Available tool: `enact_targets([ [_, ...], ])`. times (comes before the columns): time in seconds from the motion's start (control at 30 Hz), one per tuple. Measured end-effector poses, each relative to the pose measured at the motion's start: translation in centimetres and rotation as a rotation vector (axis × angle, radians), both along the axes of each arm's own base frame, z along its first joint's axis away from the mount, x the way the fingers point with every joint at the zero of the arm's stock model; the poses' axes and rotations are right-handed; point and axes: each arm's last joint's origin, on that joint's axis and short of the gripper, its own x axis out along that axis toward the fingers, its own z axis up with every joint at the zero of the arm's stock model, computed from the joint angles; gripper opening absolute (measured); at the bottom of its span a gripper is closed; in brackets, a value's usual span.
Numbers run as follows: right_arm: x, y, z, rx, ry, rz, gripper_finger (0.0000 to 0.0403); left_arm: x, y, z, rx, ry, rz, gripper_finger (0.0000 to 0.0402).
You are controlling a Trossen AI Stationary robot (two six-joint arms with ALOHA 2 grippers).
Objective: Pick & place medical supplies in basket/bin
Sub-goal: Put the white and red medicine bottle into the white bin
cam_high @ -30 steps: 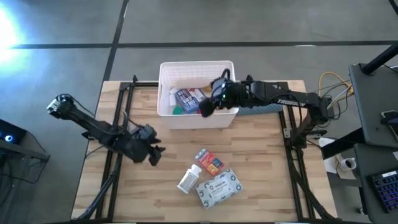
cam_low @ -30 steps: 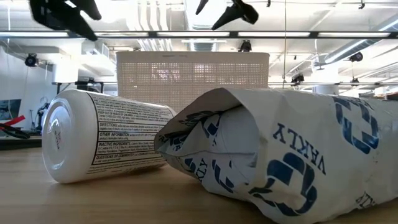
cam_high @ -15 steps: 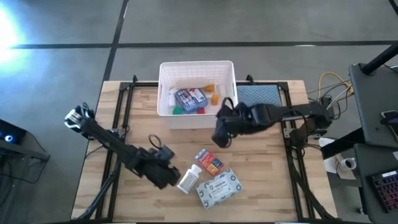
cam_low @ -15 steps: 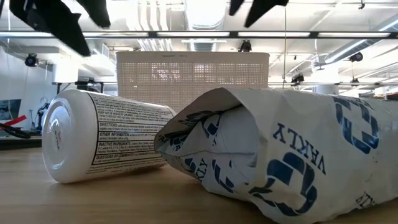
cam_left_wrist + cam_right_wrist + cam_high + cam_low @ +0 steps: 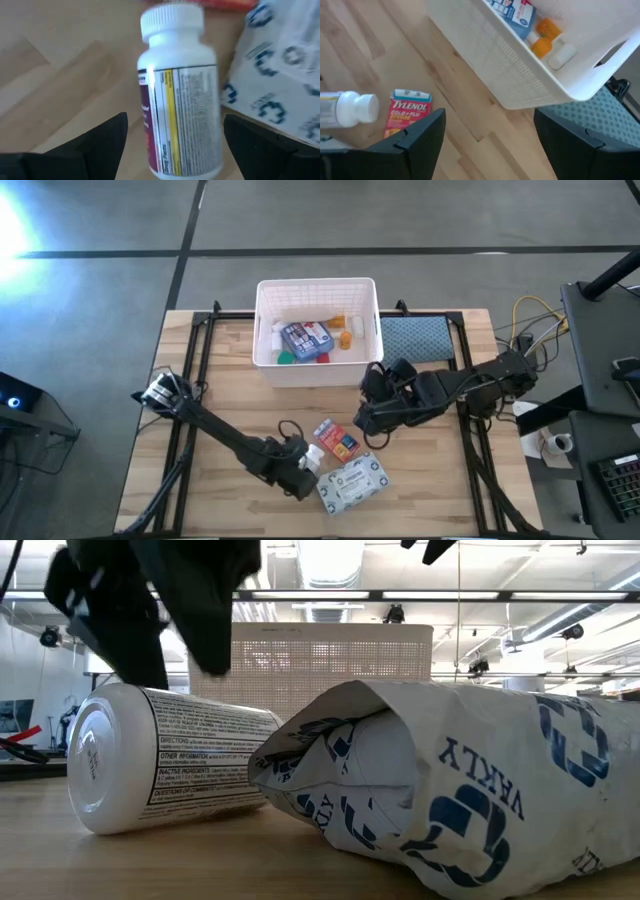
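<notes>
Table (image 5: 420,480) with the white basket (image 5: 317,370) at the far edge, already holding a blue-white box (image 5: 303,337), orange bits (image 5: 340,323) and a green piece (image 5: 287,356); teal pad (image 5: 415,338) sits just right of it. Three supplies are not yet binned, clustered near the front edge: a grey-white flat packet (image 5: 352,481), a red-orange box (image 5: 338,441) and a white pill bottle (image 5: 177,90) lying on its side, touching or just beside the packet. Step in hand looks like pickup of the bottle by the left gripper (image 5: 172,150): it's right over the bottle, fingers spread wide on either side of it, nothing gripped. Next move, as I read it: drop a bit lower, pinch across the bottle's body, lift clear of the packet, carry to the basket. Round and on its side, so it may roll if the pinch lands off-centre. Right gripper (image 5: 487,145) hovers between basket and red-orange box, fingers apart, empty; probably lining up on that box.
</notes>
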Motion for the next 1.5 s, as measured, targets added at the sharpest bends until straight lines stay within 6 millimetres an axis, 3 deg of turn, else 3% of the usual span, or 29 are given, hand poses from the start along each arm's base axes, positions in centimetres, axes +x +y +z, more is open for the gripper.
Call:
enact_targets([
  [0.2,-0.8,0.9,-0.3,-0.009,0.039,0.0,0.0297,1.0,0.0,-2.7,-0.035,0.088,-0.005,0.0307],
  [0.33,-1.1,1.0,-0.4,-0.031,0.049,-0.016,0.0299,1.3,0.3,-3.4,-0.017,0.107,-0.021,0.0307],
  [0.67,-1.1,0.8,-0.3,-0.074,0.003,-0.067,0.0292,0.3,1.9,-4.0,0.132,0.198,-0.089,0.0263],
  [0.8,-1.1,0.7,-0.3,-0.084,-0.032,-0.107,0.0294,-0.2,2.3,-2.9,0.139,0.214,-0.089,0.0236],
  [1.07,-2.6,0.3,1.7,-0.179,-0.189,-0.17,0.0294,-1.9,4.1,6.2,0.218,-0.124,-0.021,0.0228],
  [1.3,-5.3,-0.7,4.4,-0.198,-0.326,-0.203,0.029,-6.0,7.1,16.0,0.441,-0.535,0.102,0.0229],
  [1.4,-6.2,-1.1,5.1,-0.182,-0.356,-0.209,0.0292,-6.9,9.5,18.1,0.594,-0.58,0.11,0.0229],
  [1.5,-6.7,-1.3,5.6,-0.174,-0.394,-0.23,0.0294,-7.0,14.0,19.3,0.68,-0.532,0.149,0.0229],
])
